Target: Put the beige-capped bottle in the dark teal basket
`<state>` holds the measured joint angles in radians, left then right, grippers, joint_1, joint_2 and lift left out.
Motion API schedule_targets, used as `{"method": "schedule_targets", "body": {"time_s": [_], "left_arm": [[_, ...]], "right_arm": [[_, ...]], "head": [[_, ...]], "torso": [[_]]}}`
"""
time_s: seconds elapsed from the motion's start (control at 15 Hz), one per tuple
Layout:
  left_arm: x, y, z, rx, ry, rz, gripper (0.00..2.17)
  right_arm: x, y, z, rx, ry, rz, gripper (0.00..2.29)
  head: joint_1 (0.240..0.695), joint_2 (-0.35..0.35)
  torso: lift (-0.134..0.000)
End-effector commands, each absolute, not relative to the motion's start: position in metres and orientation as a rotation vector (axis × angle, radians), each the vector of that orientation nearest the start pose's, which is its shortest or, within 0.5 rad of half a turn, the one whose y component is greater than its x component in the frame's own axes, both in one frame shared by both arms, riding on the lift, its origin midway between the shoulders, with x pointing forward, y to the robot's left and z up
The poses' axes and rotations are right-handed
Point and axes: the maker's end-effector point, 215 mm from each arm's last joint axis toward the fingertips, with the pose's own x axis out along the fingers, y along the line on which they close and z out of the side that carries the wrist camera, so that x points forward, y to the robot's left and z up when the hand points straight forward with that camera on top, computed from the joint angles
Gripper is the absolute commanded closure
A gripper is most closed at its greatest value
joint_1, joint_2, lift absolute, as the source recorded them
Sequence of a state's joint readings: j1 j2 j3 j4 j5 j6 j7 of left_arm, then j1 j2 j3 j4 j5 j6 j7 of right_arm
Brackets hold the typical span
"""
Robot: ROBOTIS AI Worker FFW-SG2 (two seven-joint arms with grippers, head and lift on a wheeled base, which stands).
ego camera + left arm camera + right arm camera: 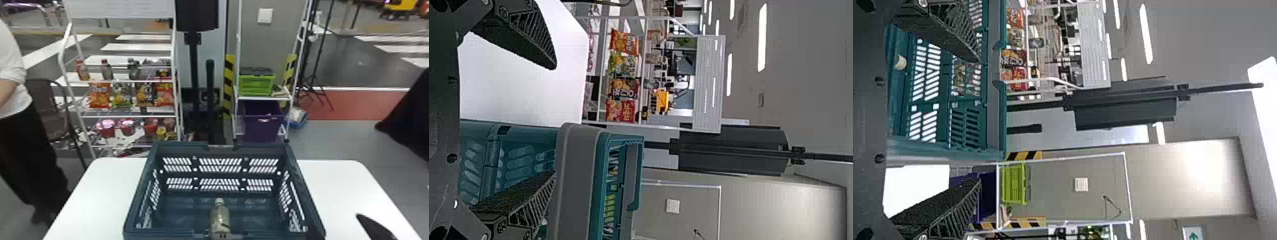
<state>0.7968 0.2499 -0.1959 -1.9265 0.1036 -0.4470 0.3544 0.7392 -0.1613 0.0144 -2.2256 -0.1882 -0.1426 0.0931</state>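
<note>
The beige-capped bottle [220, 217] is inside the dark teal basket [308, 194], close to its near wall, cap pointing up and away; whether it leans is unclear. A finger of my right gripper [375, 225] shows at the lower right, beside the basket over the table. In the right wrist view my right gripper [978, 120] is open and empty, one finger in front of the basket [948, 156], with the bottle's cap [900, 62] near the left edge. My left gripper [553, 120] stands open and empty, one finger overlapping the basket [576, 180], the other over the table.
The white table [332, 188] extends on both sides of the basket. Behind it stand a snack rack [127, 82] at left and a shelf with a green crate [256, 84] and purple bin [263, 123]. A person [22, 127] stands at the far left.
</note>
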Motion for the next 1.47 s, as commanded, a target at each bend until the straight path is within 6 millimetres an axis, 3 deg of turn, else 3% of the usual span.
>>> {"method": "schedule_targets", "body": {"time_s": [0.0,0.27,0.6,1.4], "left_arm": [[0.318,0.227,-0.395,-0.050,0.044,0.084,0.14],[0.321,0.227,-0.394,-0.047,0.046,0.083,0.14],[0.324,0.228,-0.394,-0.044,0.049,0.090,0.14],[0.322,0.229,-0.395,-0.044,0.054,0.094,0.14]], "right_arm": [[0.356,-0.221,-0.312,0.083,-0.034,0.162,0.04],[0.335,-0.233,-0.356,0.086,0.059,0.137,0.04],[0.318,-0.236,-0.362,0.092,0.022,0.130,0.05],[0.311,-0.233,-0.374,0.090,0.044,0.158,0.07]], "head": [[0.499,0.000],[0.499,0.000],[0.499,0.000],[0.499,0.000]], "torso": [[0.000],[0.000],[0.000],[0.000]]}}
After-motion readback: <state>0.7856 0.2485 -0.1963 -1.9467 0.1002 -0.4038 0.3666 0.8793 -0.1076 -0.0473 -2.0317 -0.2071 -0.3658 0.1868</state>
